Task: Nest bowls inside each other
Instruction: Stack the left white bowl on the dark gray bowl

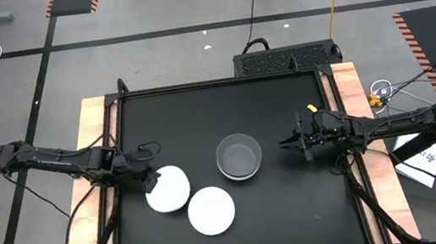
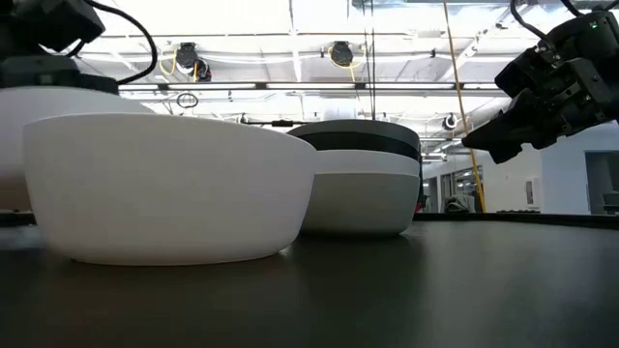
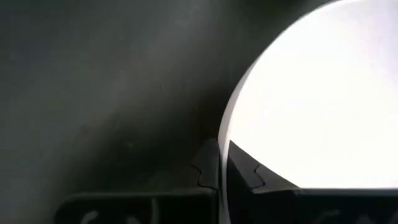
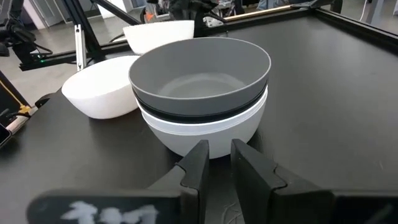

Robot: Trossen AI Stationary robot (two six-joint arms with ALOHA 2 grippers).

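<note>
Two white bowls sit apart at the near left. One (image 1: 169,189) has my left gripper (image 1: 151,179) at its left rim, shut on it. The other (image 1: 211,210) stands on its base nearer the front edge, large in the low view (image 2: 164,188). At mid-table stands a stack of nested bowls (image 1: 239,157): grey on top, a black band below, paler ones beneath (image 4: 202,93). My right gripper (image 1: 290,143) hovers just right of the stack, narrowly open, touching nothing (image 4: 217,165). My left gripper (image 3: 222,168) holds the white bowl by its rim (image 3: 225,134) on the bowl's left side. One finger (image 3: 249,171) is inside the bowl and one (image 3: 207,163) outside, pinching the wall. The fingers come from the table's left. Whether the bowl's base is on the table, I cannot tell.
The black table top (image 1: 299,213) has a raised frame and wooden side strips (image 1: 351,95). Open room lies at the far side and near right. Cables and a dark box (image 1: 286,58) lie on the floor beyond the far edge.
</note>
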